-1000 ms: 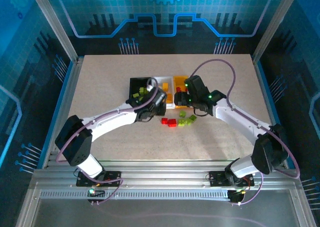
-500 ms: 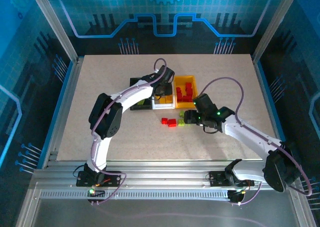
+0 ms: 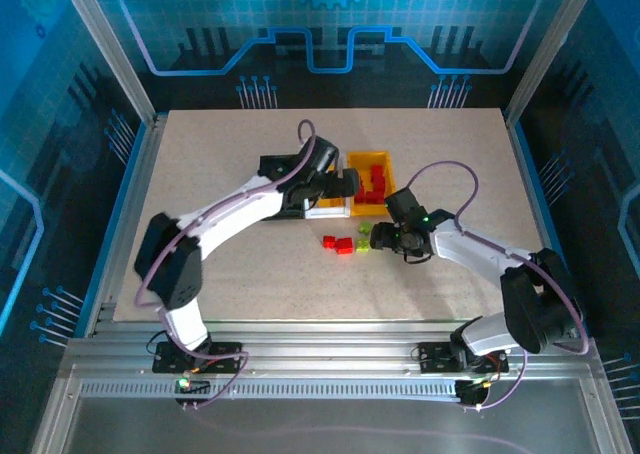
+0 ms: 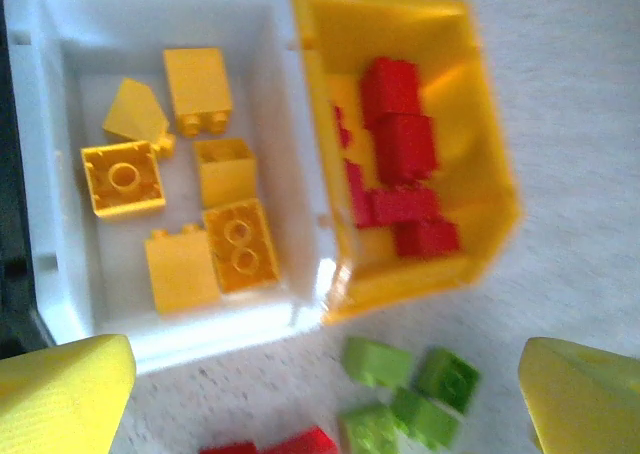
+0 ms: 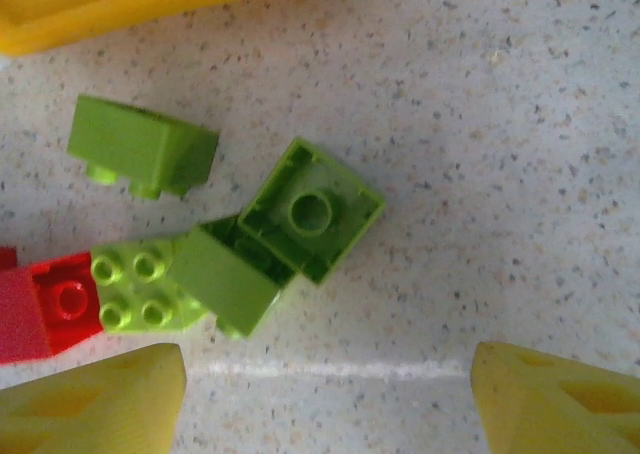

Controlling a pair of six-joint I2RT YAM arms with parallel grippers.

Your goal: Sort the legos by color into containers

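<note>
- Three bins sit in a row in the middle of the top view: the black bin on the left, the white bin in the middle and the yellow bin on the right.
- In the left wrist view the white bin is at the upper left. It has six yellow bricks in it (one is a little slope shape).
- The yellow bin is at the upper middle of that view. The red bricks in the bin lie in a pile. I count at least four, and the blur hides whether there are more.
- Four green bricks lie on the table, just below the yellow bin. In the right wrist view three of them touch in the middle, and one sits near them at the upper left. One brick is upside down.
- Two red bricks on the table lie side by side, just left of the green ones.
- The left gripper hangs above the near edge of the white and yellow bins. Its jaws are spread very wide and it holds nothing.
- The right gripper hangs above the green bricks. Its jaws are apart, with bare table between them, and it holds nothing.
</note>
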